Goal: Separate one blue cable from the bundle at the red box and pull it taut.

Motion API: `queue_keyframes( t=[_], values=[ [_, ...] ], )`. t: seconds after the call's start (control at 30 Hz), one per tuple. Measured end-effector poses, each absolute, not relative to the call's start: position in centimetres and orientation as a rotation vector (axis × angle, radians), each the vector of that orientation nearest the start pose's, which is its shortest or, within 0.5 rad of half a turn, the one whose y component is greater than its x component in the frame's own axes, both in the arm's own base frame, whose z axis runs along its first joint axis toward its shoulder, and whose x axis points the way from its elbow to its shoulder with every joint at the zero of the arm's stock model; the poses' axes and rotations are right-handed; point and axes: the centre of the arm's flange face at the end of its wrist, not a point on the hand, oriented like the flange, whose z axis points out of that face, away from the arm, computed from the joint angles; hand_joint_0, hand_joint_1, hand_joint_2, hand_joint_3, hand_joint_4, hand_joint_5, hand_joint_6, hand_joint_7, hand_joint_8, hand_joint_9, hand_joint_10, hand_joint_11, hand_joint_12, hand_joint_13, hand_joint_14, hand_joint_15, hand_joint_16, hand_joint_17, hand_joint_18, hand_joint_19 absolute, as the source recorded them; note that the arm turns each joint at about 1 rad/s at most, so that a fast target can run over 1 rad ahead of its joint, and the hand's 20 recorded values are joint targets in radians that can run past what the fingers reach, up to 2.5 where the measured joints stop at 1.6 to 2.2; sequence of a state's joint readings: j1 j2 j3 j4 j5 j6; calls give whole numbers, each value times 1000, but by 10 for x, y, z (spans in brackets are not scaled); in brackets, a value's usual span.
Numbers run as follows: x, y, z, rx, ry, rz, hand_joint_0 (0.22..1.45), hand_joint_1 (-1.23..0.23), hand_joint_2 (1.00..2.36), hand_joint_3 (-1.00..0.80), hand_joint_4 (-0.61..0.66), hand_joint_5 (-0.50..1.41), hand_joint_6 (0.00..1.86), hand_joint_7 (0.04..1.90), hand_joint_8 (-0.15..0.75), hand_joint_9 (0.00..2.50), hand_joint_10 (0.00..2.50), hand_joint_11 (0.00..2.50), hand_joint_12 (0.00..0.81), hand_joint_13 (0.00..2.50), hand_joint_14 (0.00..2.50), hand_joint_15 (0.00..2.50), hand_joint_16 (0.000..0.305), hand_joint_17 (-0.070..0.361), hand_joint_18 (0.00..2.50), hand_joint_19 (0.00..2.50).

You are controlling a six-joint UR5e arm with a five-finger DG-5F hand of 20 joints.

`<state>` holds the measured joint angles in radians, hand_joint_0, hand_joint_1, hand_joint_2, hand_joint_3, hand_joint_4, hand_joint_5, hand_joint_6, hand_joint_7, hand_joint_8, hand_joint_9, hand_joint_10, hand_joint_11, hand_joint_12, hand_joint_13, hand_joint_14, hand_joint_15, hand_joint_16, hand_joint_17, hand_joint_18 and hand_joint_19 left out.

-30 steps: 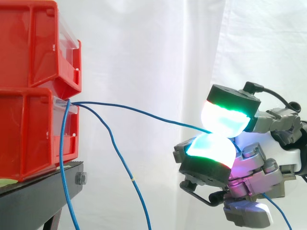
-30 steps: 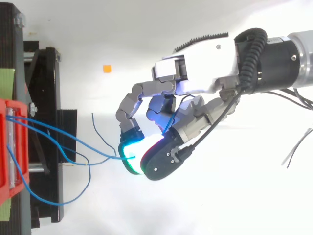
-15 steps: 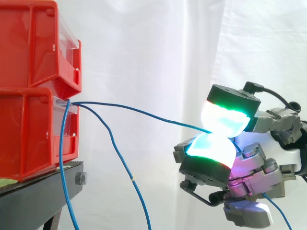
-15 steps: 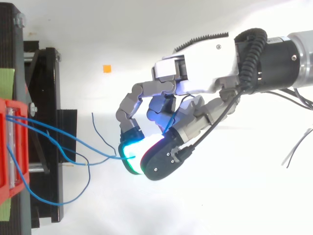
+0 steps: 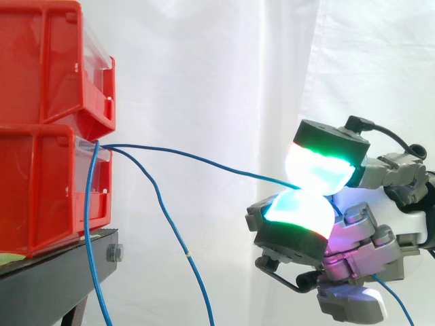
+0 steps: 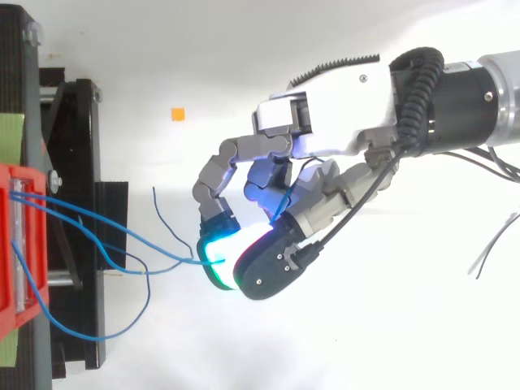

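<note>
- The hand (image 6: pixel 341 146) clamps one thin blue cable (image 5: pixel 204 161) between rounded, green-glowing pads (image 5: pixel 318 170).
- The cable curves gently to the glossy, rigid-walled red box (image 5: pixel 41 183).

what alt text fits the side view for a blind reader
A robot hand pinches one blue cable between glowing fingertips; it runs, slightly sagging, to stacked red bins on a black stand. Other blue cables hang loose from the bins.

Smooth, glossy plastic on the stacked red bins (image 5: pixel 47 75); slick sheathing on the thin blue cable (image 5: pixel 204 161); matt cloth of the white curtain (image 5: pixel 224 68); milky translucent pads (image 5: pixel 319 170), smooth white shell on the hand (image 6: pixel 341 114).
</note>
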<state>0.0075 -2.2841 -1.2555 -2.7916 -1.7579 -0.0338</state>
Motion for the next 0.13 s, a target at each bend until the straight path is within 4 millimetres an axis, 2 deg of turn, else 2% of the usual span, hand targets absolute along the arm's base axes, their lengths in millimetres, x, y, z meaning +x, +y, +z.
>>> queue_keyframes(
  t=[0.13],
  values=[
    [733,-109,228,1122,1400,1308,650,-758,1022,-129,72,-149,924,1162,348,974,1798,1615,402,1153,1510,1481,56,125,1115,918]
  ],
)
